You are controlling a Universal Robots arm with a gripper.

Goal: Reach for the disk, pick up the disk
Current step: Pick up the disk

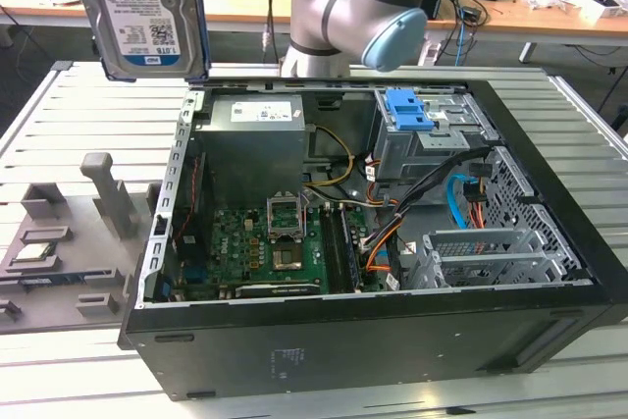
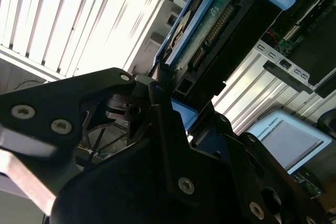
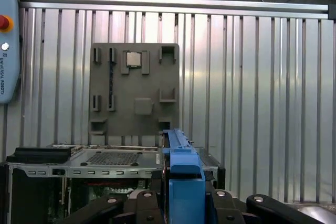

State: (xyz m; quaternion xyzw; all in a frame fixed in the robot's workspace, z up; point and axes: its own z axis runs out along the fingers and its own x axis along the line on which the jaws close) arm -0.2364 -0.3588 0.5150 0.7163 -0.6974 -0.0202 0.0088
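Silver metal item: disk (image 1: pixel 147 12), upright, label facing the exterior view.
Position: raised above the slatted table (image 1: pixel 88 105), beyond the open computer case (image 1: pixel 392 340), at the exterior view's left.
Hold: gripper (image 3: pixel 182 199) jaws closed tight on the disk's blue-railed edge.
Beneath: grey fixture plate (image 3: pixel 134 93), flat on the table.

Disk (image 1: pixel 147 12): one.
Tool (image 3: pixel 185 196): one.
Robot arm (image 1: pixel 353 7): one.
Computer case (image 1: pixel 392 340), side open: one.
Inside the case:
- power supply (image 1: pixel 257 130): one
- motherboard (image 1: pixel 245 252): one
- blue latch (image 1: pixel 409 110): one
- metal drive cages (image 1: pixel 491 247): seemingly two, though cables cover part of them

Grey fixture tray (image 3: pixel 134 90): one, carrying one processor chip (image 3: pixel 132 59).
Slatted tabletop (image 3: pixel 262 77): one.
Pendant with red button (image 3: pixel 6 51): one.
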